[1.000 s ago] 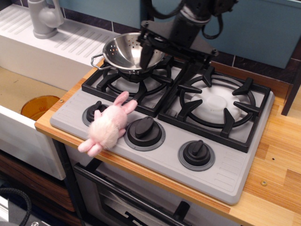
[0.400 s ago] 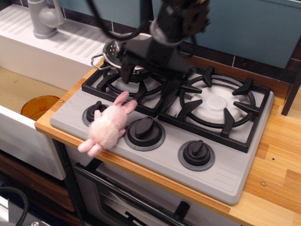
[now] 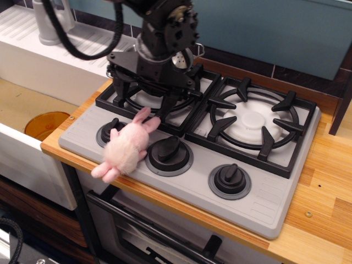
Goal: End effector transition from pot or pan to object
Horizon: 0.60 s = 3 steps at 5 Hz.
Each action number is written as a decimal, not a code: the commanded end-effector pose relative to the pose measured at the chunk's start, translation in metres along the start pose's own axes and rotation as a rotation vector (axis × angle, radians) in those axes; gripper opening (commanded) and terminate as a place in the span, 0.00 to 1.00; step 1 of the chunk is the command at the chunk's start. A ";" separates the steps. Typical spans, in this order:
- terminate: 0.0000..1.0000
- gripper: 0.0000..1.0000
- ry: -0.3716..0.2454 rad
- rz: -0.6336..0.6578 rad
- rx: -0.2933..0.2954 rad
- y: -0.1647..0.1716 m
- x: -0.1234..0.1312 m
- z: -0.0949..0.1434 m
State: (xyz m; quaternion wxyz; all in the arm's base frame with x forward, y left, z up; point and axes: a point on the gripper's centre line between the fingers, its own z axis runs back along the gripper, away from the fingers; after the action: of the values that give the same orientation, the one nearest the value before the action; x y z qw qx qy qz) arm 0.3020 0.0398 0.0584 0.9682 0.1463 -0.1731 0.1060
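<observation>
The pink plush bunny [image 3: 128, 146] lies on the grey stove panel between two knobs, ears pointing toward the left burner. My black gripper [image 3: 143, 100] hangs over the left burner just behind the bunny's ears, its two dark fingers spread apart and empty. It does not touch the bunny. The steel colander bowl [image 3: 180, 59] sits at the back of the left burner. My arm hides almost all of it; only a shiny sliver shows.
Three black knobs run along the stove front: left [image 3: 110, 131], middle [image 3: 169, 153], right [image 3: 230, 179]. The right burner grate [image 3: 254, 122] is bare. A white sink with a grey faucet [image 3: 45, 22] and an orange disc [image 3: 46, 123] lie to the left. A wooden counter [image 3: 324, 203] is on the right.
My gripper left the colander and swung left and forward, lowering over the left burner toward the bunny's ears. The bunny and the colander have not moved.
</observation>
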 end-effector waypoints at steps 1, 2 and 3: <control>0.00 1.00 -0.045 0.030 -0.013 0.004 0.004 0.006; 0.00 1.00 -0.027 0.029 -0.014 0.009 -0.001 0.012; 0.00 1.00 -0.015 0.044 0.012 0.013 -0.006 0.021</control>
State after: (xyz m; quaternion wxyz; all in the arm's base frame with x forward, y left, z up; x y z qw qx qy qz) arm 0.2804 0.0440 0.0651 0.9678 0.1504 -0.1591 0.1241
